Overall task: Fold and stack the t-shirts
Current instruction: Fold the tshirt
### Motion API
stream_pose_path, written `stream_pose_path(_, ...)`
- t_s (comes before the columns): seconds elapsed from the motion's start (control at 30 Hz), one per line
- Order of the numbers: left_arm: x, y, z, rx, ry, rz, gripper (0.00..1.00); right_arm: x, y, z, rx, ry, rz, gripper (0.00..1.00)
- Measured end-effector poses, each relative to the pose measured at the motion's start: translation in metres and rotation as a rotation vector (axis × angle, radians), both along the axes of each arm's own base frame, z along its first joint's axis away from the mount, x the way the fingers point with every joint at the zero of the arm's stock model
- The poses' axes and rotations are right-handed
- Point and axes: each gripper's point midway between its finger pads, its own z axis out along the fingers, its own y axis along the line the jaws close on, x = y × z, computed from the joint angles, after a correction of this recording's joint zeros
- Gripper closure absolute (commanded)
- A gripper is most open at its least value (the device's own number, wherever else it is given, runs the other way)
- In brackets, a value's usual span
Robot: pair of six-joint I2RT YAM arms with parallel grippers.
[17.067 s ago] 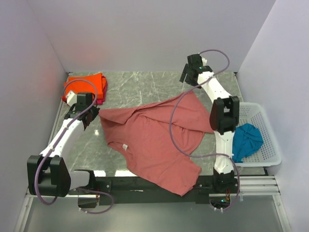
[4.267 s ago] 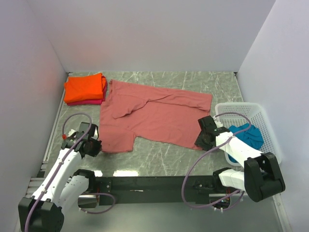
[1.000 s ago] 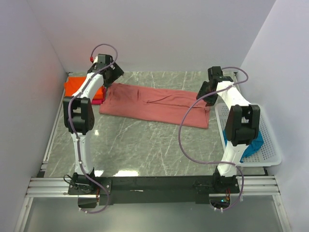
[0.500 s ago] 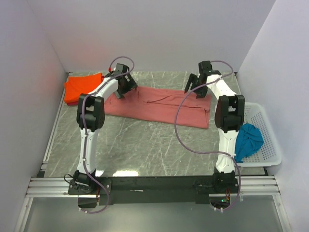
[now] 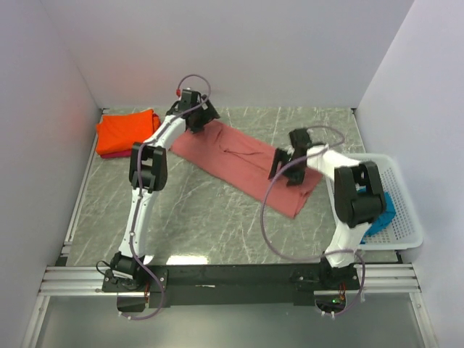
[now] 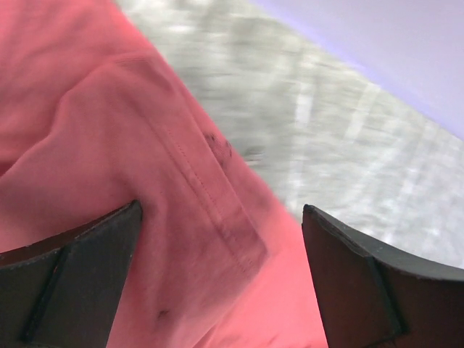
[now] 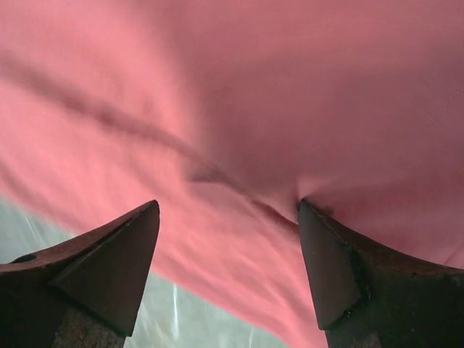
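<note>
The brick-red t-shirt [image 5: 243, 163] lies folded in a long band that slants from far left to near right on the marble table. My left gripper [image 5: 201, 116] hovers open over its far left end; in the left wrist view a stitched hem [image 6: 210, 188] lies between the fingers [image 6: 72, 279]. My right gripper [image 5: 285, 170] is open low over the near right end, one fingertip [image 7: 341, 268] pressing a crease into the cloth [image 7: 239, 130]. The orange t-shirt [image 5: 129, 129] sits folded on the pink-red one [image 5: 109, 153] at far left. The teal-blue t-shirt [image 5: 386, 205] shows partly behind the right arm.
A white lattice basket [image 5: 397, 177] stands at the table's right edge and holds the teal shirt. White walls close the back and both sides. Bare marble [image 5: 203, 217] lies between the shirt and the black rail at the near edge.
The right arm has swung nearer and the shirt's right end has come with it, so the band now slants. The left gripper has shifted slightly right along the far edge.
</note>
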Motion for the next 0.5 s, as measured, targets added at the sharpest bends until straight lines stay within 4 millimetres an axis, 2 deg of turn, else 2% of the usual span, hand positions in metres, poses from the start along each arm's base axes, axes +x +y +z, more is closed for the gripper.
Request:
stream_pose_path(0.07,0.006,-0.022,0.003,-0.041,-0.044,-0.042,0.01,-0.042,0.025,0.0,0.018,0.011,0.077,0.16)
stream_pose_path(0.17,0.007,-0.057,0.006,-0.106,-0.088,-0.102,0.01,-0.112,0.079,0.001,0.105,0.032,0.259,0.16)
stream_pose_path(0.27,-0.001,-0.089,0.008,-0.152,-0.108,-0.156,0.01,-0.181,0.133,0.005,0.199,0.068,0.495,0.16)
stream_pose_path(0.33,-0.009,-0.108,0.008,-0.167,-0.108,-0.19,0.01,-0.219,0.159,0.009,0.243,0.098,0.638,0.16)
stream_pose_path(0.4,-0.016,-0.123,0.009,-0.187,-0.114,-0.224,0.01,-0.241,0.171,0.013,0.266,0.113,0.728,0.16)
stream_pose_path(0.5,-0.024,-0.14,0.011,-0.221,-0.133,-0.275,0.01,-0.245,0.179,0.022,0.282,0.096,0.782,0.16)
